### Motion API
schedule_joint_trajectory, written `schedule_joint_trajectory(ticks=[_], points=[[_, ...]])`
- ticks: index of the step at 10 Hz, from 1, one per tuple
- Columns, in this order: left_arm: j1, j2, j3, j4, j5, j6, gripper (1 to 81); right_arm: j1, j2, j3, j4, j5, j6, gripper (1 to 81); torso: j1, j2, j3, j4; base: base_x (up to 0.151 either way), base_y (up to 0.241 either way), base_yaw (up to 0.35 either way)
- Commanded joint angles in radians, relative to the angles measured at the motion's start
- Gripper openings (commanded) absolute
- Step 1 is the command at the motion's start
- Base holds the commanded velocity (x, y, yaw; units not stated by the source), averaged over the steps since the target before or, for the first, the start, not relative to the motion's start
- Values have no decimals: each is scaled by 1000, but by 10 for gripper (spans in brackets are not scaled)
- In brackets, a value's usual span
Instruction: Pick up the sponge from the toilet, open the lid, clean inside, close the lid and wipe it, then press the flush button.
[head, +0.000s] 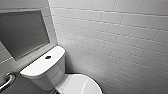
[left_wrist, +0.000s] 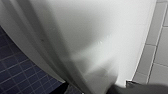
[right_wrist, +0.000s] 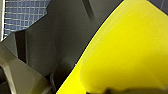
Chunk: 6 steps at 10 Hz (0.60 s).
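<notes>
While the toilet (head: 51, 76) stands against the tiled wall (head: 112, 37) with its lid (head: 80, 85) down and the flush button (head: 48, 57) dark on the tank top (head: 35, 67), the sponge (right_wrist: 130, 50) looms yellow beside the right wrist, perhaps gripped. Whether the jaws on either arm are spread or pressed together, I cannot tell.

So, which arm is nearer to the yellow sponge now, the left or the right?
Right. The sponge looms close before the right wrist; the left wrist is instead close against the white toilet body.
</notes>
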<state>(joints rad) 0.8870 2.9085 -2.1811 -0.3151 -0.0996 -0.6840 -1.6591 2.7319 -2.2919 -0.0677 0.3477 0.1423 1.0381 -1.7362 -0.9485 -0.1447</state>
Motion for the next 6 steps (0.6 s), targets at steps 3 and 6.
schedule_joint_trajectory(ticks=[3,6], points=[[-171,-26,109,4,-23,-31,811,8,-16,8,-15,-61,-1,10,0,0,0,0,0,0,0],[-165,-35,115,4,-22,-71,811,9,-15,5,-15,-65,0,10,0,0,0,0,0,0,0]])
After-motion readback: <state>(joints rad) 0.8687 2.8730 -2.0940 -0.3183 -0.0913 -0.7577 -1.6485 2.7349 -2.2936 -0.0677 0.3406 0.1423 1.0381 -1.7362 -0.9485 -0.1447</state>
